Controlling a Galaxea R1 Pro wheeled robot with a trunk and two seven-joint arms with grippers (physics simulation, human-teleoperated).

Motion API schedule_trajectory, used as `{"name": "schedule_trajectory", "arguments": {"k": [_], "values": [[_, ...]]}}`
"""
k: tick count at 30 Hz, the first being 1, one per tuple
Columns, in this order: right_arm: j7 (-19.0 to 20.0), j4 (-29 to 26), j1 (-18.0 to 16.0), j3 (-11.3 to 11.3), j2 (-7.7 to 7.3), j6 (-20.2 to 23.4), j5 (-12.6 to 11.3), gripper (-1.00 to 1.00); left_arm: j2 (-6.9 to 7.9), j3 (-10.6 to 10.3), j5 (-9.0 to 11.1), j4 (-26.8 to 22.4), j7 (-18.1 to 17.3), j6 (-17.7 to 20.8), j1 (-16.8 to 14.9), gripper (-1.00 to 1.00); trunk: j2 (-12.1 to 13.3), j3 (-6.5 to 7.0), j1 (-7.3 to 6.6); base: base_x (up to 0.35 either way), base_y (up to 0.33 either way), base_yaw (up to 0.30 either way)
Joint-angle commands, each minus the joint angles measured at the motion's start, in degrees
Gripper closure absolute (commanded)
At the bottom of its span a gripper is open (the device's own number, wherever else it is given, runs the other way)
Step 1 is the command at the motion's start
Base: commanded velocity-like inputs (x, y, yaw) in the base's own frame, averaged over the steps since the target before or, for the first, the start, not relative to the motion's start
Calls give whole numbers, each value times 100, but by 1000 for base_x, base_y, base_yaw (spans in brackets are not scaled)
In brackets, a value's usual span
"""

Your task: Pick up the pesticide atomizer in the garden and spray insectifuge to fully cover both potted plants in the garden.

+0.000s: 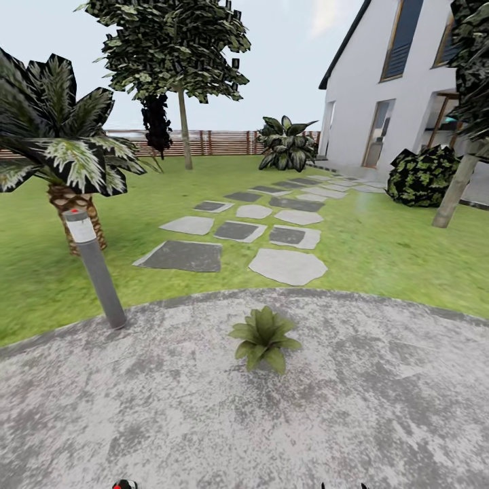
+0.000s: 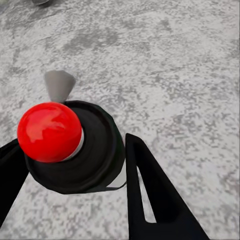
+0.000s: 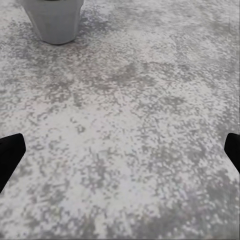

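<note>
Your left gripper has its fingers pinching the pesticide atomizer, red cap up, ready to spray. Your right gripper is spread wide over the patio. One potted plant sits just ahead, so close in.

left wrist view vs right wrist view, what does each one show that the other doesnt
Left wrist: the left gripper shut on the atomizer, seen from above with its red cap toward the camera. Right wrist: the open right gripper, its fingertips wide apart at the picture's edges with nothing between them, and a grey pot. Both: the speckled grey stone patio below.
</note>
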Motion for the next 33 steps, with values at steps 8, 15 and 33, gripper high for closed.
{"name": "schedule_trajectory", "arguments": {"k": [8,15,33], "values": [[-57,-3,-4,56,4,-16,6,-100,15,-42,-51,-9,39,-8,-3,100,-2,-2,-1,0,88,-24],[47,-66,-8,111,3,10,104,-100,61,-279,-644,4,-1058,94,-67,100,-2,5,-1,0,0,-56],[2448,-1573,-572,208,-109,1483,2297,-100,864,-295,-1370,-305,-5547,2400,-1372,100,-2,6,-1,0,0,0]]}}
